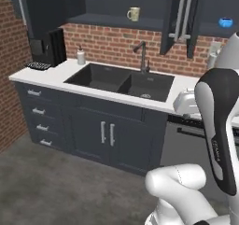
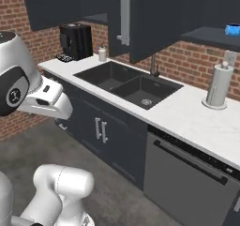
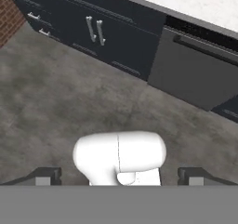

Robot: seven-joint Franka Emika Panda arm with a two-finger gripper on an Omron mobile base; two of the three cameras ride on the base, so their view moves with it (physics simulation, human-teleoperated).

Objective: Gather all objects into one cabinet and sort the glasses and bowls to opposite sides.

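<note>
A small pale cream cup [image 1: 133, 14] stands on the lower shelf of the dark wall cabinet [image 1: 107, 19] above the sink. The cabinet's doors [image 1: 181, 18] hang open. Right of those doors, a small bright blue bowl [image 1: 226, 22] sits on the shelf of the neighbouring open compartment, and the right base view has this blue bowl [image 2: 232, 29] at its far right. My gripper [image 3: 119, 176] is open with nothing between its fingertips [image 3: 44, 176]. It hangs in front of the counter, far below both shelves, and looks down at the floor.
A black double sink [image 1: 121, 81] with a faucet [image 1: 142, 56] is set in the white counter [image 2: 187, 115]. A coffee machine [image 1: 46, 46] and a soap bottle [image 1: 80, 56] stand at its left, a paper-towel holder [image 2: 218, 85] at its right. A dishwasher [image 2: 187, 173] sits below.
</note>
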